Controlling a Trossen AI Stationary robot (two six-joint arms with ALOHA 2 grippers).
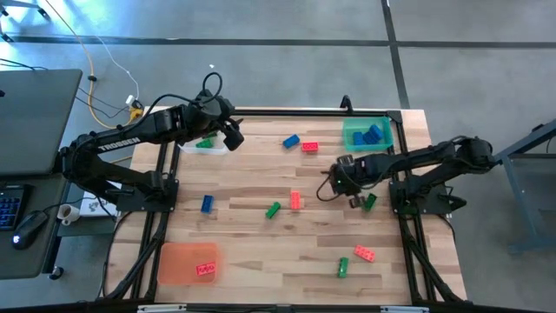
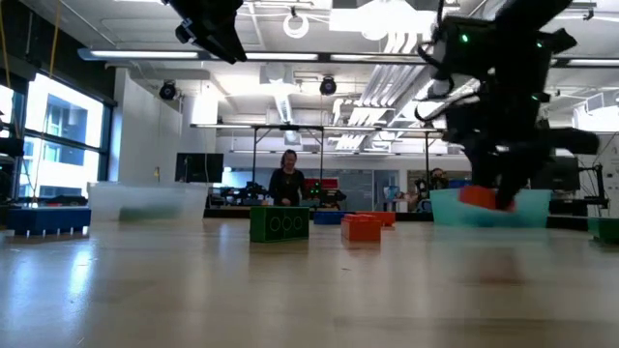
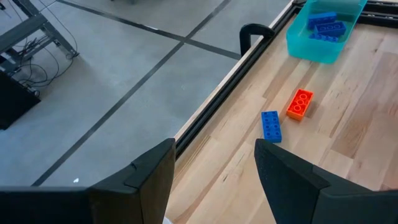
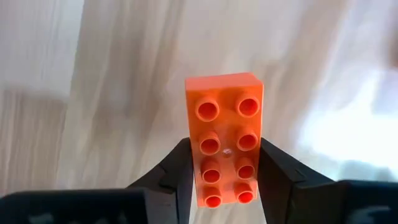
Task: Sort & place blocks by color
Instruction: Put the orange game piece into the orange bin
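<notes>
Nearest to the right wrist camera is a red block (image 4: 224, 140), clamped by its long sides between the two fingers of the right gripper (image 4: 224, 177), studs facing the camera. The grip sits on the lower half of the block, so the rest sticks out forward; I think this is good for setting it down later without the fingers touching the tray first. In the high view this right gripper (image 1: 351, 185) is at the right side of the table (image 1: 261, 178), just beside a green block (image 1: 370, 202), and in the low view the red block (image 2: 479, 197) hangs clear above the wood. The block probably has to travel to the orange tray (image 1: 185, 263) at the near left corner, where one red block (image 1: 205, 270) already lies. Blue blocks are collected in the green tray (image 1: 367, 134) at the far right, and a green one lies in the clear tray (image 1: 206, 144) at the far left, so each tray seems reserved for one colour. The left gripper (image 1: 233, 135) hovers near that clear tray with its fingers (image 3: 149, 177) apart and nothing between them. Other blocks of all three colours lie scattered on the table, not yet sorted.
</notes>
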